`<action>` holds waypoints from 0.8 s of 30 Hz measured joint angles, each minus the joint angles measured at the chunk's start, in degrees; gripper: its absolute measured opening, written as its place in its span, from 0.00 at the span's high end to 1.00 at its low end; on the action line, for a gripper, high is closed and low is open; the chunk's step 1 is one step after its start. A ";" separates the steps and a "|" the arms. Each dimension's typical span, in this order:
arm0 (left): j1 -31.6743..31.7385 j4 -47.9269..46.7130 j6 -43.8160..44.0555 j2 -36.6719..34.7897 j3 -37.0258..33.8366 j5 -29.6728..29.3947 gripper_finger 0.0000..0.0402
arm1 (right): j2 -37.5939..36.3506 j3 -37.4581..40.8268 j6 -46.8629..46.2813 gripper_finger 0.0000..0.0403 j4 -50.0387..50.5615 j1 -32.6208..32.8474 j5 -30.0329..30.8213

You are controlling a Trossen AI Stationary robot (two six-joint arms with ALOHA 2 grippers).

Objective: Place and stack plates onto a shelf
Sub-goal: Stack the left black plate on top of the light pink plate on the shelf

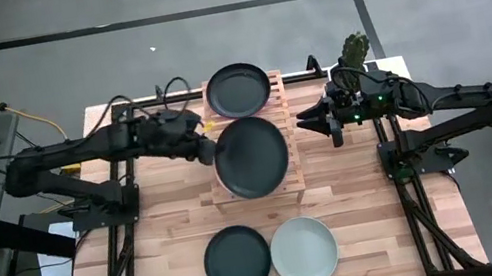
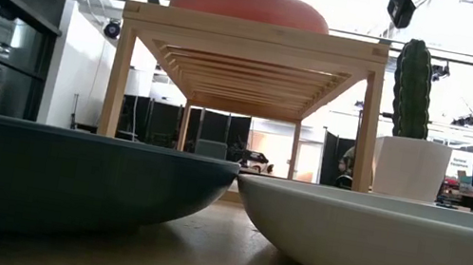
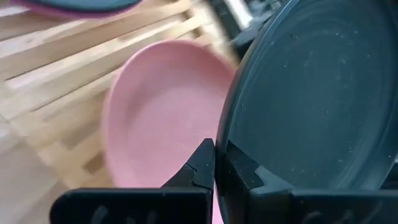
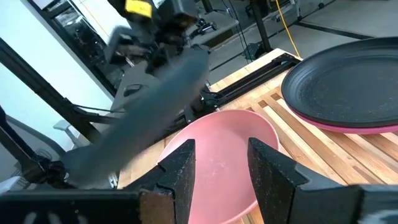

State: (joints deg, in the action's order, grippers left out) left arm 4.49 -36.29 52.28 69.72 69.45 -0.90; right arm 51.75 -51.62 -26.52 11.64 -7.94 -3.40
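The left gripper (image 1: 208, 148) is clamped on the rim of a dark plate (image 1: 251, 156), holding it tilted above the shelf (image 1: 294, 165), over a pink plate (image 4: 217, 163) on the shelf's near half. On the far half a second dark plate (image 1: 239, 89) is stacked on another pink plate (image 4: 348, 126). Near the front edge of the table (image 1: 163, 244), a third dark plate (image 1: 237, 259) lies left of a mint plate (image 1: 304, 251), just beside it. The right gripper (image 1: 315, 122) hangs at the shelf's right, fingers apart, holding nothing. A cactus (image 1: 353, 49) in a white pot (image 2: 412, 168) stands far right. Count: three dark, two pink, one mint plate. All are round, shallow and rimmed. No legible markings.
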 joint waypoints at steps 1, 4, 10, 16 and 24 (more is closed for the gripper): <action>0.25 -0.43 -1.00 0.76 0.00 0.00 1.00 | 0.02 0.00 0.00 0.68 0.14 0.02 0.00; 1.34 -0.41 -2.70 2.33 0.00 -0.28 1.00 | 0.02 0.00 0.06 0.68 0.18 0.01 0.01; 2.63 -2.74 -4.57 2.75 0.00 -1.60 0.99 | 0.01 0.00 1.06 0.68 0.18 0.01 0.02; 3.01 -3.76 -7.31 2.75 0.00 -4.25 0.97 | 0.02 0.00 1.07 0.68 0.20 0.00 0.02; 3.01 -3.76 -9.12 2.75 0.00 -4.44 0.96 | 0.02 0.00 1.07 0.68 2.08 0.00 0.02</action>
State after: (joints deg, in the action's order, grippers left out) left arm 7.51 -40.05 43.16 72.47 69.45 -5.34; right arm 51.77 -51.62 -25.45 13.72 -7.94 -3.38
